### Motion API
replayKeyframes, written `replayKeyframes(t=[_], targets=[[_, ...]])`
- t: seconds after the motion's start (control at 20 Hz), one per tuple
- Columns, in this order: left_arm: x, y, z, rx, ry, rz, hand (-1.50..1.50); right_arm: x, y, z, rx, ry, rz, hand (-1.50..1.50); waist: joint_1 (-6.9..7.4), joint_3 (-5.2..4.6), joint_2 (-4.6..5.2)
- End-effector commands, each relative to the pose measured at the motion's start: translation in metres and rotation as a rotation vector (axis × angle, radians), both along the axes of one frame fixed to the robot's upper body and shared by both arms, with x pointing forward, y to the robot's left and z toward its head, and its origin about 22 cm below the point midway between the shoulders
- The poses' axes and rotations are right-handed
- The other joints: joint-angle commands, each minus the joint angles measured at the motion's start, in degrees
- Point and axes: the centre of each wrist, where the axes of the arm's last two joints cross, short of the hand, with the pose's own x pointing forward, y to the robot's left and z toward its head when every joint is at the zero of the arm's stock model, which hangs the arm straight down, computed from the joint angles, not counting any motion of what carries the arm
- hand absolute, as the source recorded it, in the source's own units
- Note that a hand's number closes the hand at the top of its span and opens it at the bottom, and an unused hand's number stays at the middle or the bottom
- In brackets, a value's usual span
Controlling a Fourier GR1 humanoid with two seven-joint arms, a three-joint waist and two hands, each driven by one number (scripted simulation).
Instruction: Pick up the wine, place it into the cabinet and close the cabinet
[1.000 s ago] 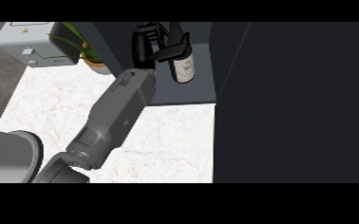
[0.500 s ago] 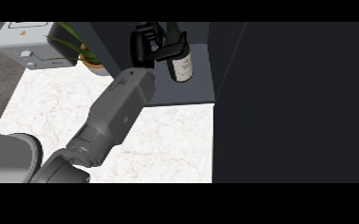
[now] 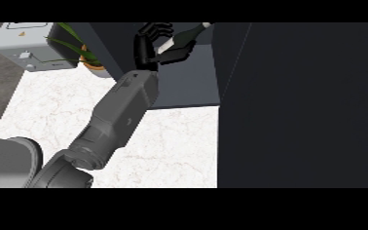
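No longer gripping the wine bottle (image 3: 184, 38) tilted inside the cabinet (image 3: 188, 85) at upper centre, the left hand (image 3: 151, 46) has opened its fingers; best stand the bottle upright before closing the door.

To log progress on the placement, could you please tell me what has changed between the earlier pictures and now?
The wine bottle, upright a second ago inside the cabinet, is now tilted, its neck pointing to the view's upper right, and it shows higher in the view. The left hand has opened and no longer grips it. The forearm, the open cabinet door, the potted plant and the counter stayed as they were.
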Motion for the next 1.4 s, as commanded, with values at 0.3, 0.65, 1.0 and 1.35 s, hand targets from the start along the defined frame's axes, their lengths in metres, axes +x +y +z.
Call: replayKeyframes(t=[0.3, 0.65, 1.0, 1.35], targets=[[-0.014, 0.024, -0.036, 0.107, 0.058, 0.093, -1.5, -0.008, 0.005, 0.009, 0.018, -0.034, -0.002, -1.5, 0.12, -0.5, 0.91], [-0.012, 0.02, -0.033, 0.13, 0.072, 0.112, -1.5, -0.006, 0.004, 0.007, -0.007, -0.031, 0.017, -1.5, -0.55, -0.52, 1.19], [-0.008, 0.037, -0.03, 0.072, 0.024, 0.099, -1.5, -0.005, -0.001, 0.006, -0.001, -0.031, 0.015, -1.5, -0.54, -0.51, 1.21], [-0.017, 0.022, -0.042, 0.058, -0.006, 0.038, -1.5, -0.013, 0.008, 0.007, 0.01, -0.045, 0.023, -1.5, -0.41, -0.54, 1.04]])
